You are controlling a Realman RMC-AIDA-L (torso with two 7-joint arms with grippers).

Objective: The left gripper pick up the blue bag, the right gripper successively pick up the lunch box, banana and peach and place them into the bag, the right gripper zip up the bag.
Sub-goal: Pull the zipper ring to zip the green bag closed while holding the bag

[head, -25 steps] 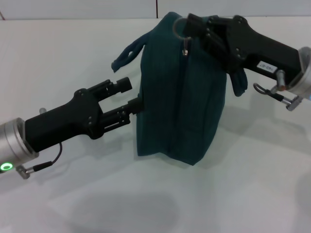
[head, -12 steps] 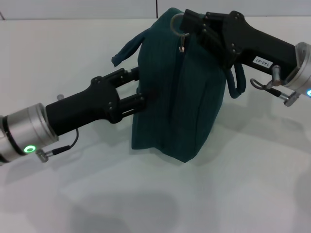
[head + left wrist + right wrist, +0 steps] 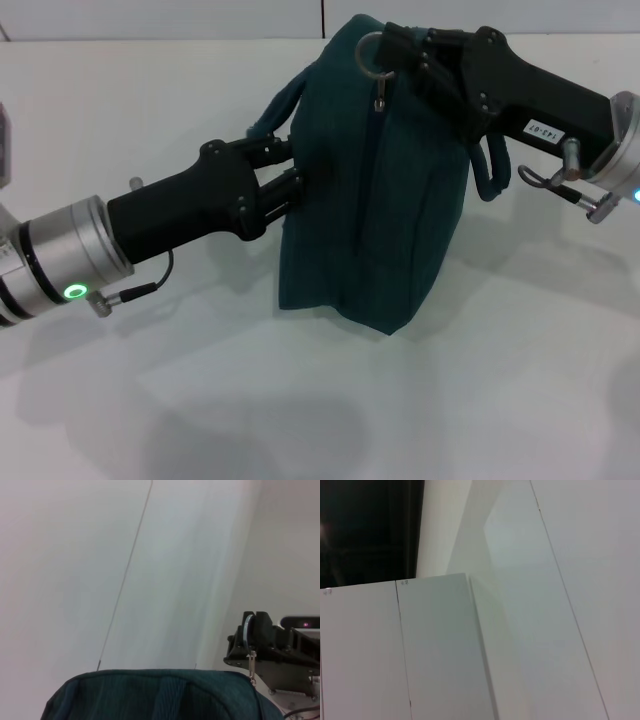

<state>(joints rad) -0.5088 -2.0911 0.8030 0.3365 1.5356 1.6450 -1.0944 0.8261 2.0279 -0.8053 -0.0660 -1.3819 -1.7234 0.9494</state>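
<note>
The blue bag (image 3: 375,200) stands upright on the white table (image 3: 480,400) with its zipper closed along the side facing me. My right gripper (image 3: 392,52) is at the bag's top, shut on the metal zipper ring (image 3: 368,48), and the pull tab (image 3: 380,97) hangs below it. My left gripper (image 3: 295,168) is against the bag's left side under the handle strap (image 3: 272,112), fingers apart. The left wrist view shows the bag's top (image 3: 160,695) and the right gripper with the ring (image 3: 248,632). The lunch box, banana and peach are out of view.
The bag's second handle (image 3: 492,170) hangs under the right arm. The right wrist view shows white wall panels (image 3: 435,650) and a dark area at top left.
My left gripper has moved right, in against the bag's left side. The bag has shifted slightly. The right gripper stays at the zipper ring.
</note>
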